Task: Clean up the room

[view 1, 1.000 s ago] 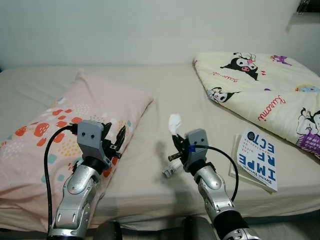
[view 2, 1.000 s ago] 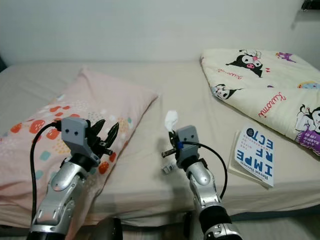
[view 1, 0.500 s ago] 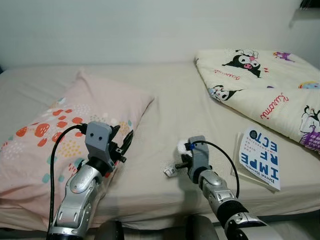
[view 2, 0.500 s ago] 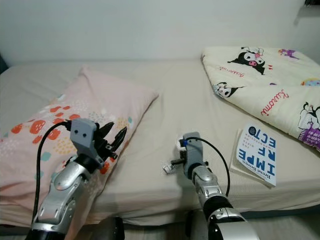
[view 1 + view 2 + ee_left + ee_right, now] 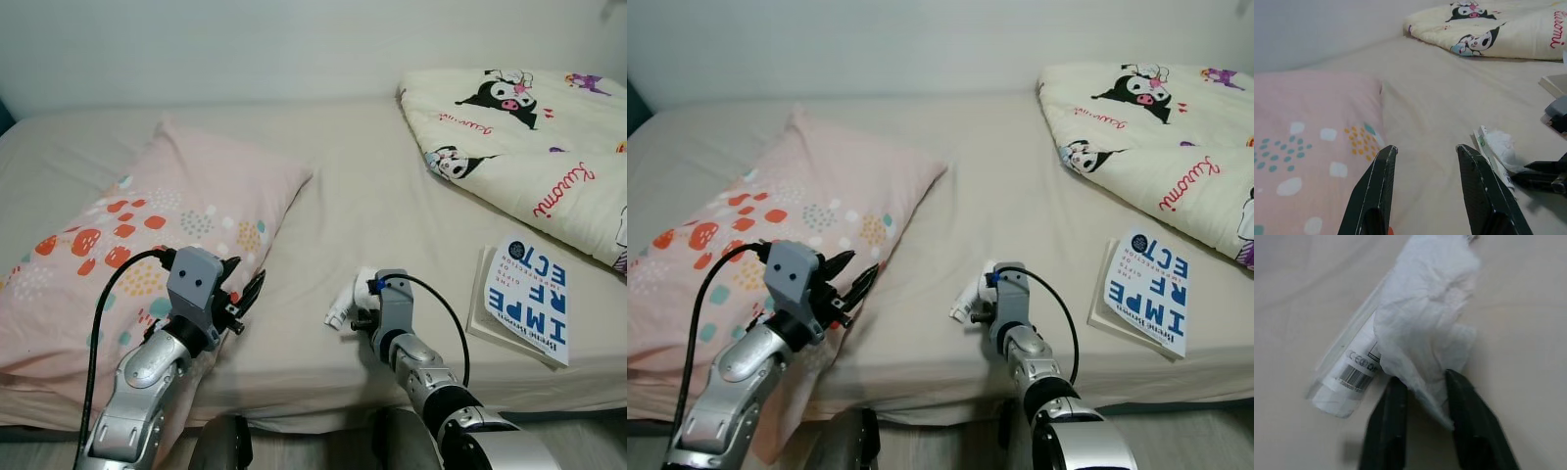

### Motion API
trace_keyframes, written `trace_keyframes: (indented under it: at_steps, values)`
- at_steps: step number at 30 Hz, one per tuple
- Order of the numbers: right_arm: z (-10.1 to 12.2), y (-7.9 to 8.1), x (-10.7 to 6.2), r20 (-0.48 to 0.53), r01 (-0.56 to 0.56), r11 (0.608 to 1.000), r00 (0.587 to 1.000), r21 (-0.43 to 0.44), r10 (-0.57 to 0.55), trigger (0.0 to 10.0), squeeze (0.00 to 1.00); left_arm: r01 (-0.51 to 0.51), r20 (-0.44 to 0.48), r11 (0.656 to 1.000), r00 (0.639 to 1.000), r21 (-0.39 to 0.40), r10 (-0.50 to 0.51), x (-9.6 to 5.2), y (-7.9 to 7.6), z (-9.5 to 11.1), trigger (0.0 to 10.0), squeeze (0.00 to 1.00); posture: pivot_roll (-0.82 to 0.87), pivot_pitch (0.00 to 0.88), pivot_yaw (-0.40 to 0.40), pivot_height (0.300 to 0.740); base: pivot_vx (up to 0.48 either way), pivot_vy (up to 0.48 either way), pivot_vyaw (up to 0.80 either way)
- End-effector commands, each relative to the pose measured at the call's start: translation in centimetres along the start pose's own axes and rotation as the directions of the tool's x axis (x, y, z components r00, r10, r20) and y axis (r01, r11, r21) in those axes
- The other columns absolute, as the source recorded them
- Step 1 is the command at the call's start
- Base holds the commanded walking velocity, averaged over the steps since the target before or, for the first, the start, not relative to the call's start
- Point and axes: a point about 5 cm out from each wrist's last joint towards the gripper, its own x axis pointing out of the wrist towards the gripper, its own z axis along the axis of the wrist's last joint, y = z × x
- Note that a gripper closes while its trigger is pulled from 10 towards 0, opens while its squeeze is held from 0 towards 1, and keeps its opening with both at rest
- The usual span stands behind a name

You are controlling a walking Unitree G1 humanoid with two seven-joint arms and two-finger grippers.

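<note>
A crumpled white tissue [image 5: 1425, 323] is pinched between my right gripper's [image 5: 1424, 380] two black fingers. That gripper [image 5: 364, 305] sits low on the beige bed sheet [image 5: 372, 196], near the front edge. The tissue [image 5: 361, 284] lies against a small clear plastic wrapper [image 5: 1349, 369] with a barcode label, which rests on the sheet [image 5: 336, 316]. My left gripper [image 5: 243, 286] stands open over the near corner of the pink patterned pillow [image 5: 147, 225], holding nothing; the left wrist view has its fingers [image 5: 1374, 196] apart, with tissue and wrapper [image 5: 1496, 152] ahead.
A blue and white book [image 5: 527, 299] lies on the bed to the right of my right gripper. A cream cartoon-print blanket [image 5: 529, 147] is folded at the back right. The bed's front edge [image 5: 323, 406] is close below both arms.
My right gripper has come down from a raised position, bringing the tissue onto the sheet beside the wrapper. The camera has moved slightly. The left gripper stays open.
</note>
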Motion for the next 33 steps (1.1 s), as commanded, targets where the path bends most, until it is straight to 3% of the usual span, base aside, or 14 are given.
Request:
trace_keyframes:
  at_steps: [1, 10, 11, 23, 33]
  values:
    - [-0.6, 0.2, 0.0, -0.042, 0.003, 1.0, 0.999, 0.003, -0.003, 10.0, 0.0, 0.015, -0.03, 1.0, 0.999, 0.024, -0.014, -0.4, 0.3, -0.2, 10.0, 0.0, 0.2, 0.244, 0.016, 0.593, 0.0, 0.0, 0.0]
    - [0.8, -0.1, 0.2, -0.001, 0.012, 1.0, 1.0, 0.001, -0.012, 10.0, 0.0, 0.027, -0.026, 0.998, 0.999, 0.05, -0.026, -0.6, 0.8, 0.4, 10.0, 0.0, 0.21, 0.24, 0.016, 0.593, 0.0, 0.0, 0.0]
    - [1.1, 0.0, 0.3, 0.014, 0.011, 1.0, 1.0, 0.006, -0.011, 10.0, 1.0, 0.033, -0.023, 0.998, 0.999, 0.051, -0.031, -0.6, 0.7, 0.5, 10.0, 0.0, 0.21, 0.237, 0.014, 0.593, 0.0, 0.0, 0.0]
    - [0.7, 1.6, 0.3, 0.058, -0.029, 0.999, 0.998, 0.035, 0.027, 10.0, 1.0, 0.112, -0.014, 0.993, 0.994, 0.045, -0.111, -1.3, -1.2, 0.8, 10.0, 0.0, 0.21, 0.219, 0.01, 0.593, 0.0, 0.0, 0.0]
    - [1.0, 2.0, 0.3, 0.086, -0.021, 0.998, 0.996, 0.063, 0.016, 10.0, 1.0, 0.137, -0.004, 0.99, 0.991, 0.042, -0.137, -1.1, -1.4, 1.2, 10.0, 0.0, 0.21, 0.213, 0.014, 0.593, 0.0, 0.0, 0.0]
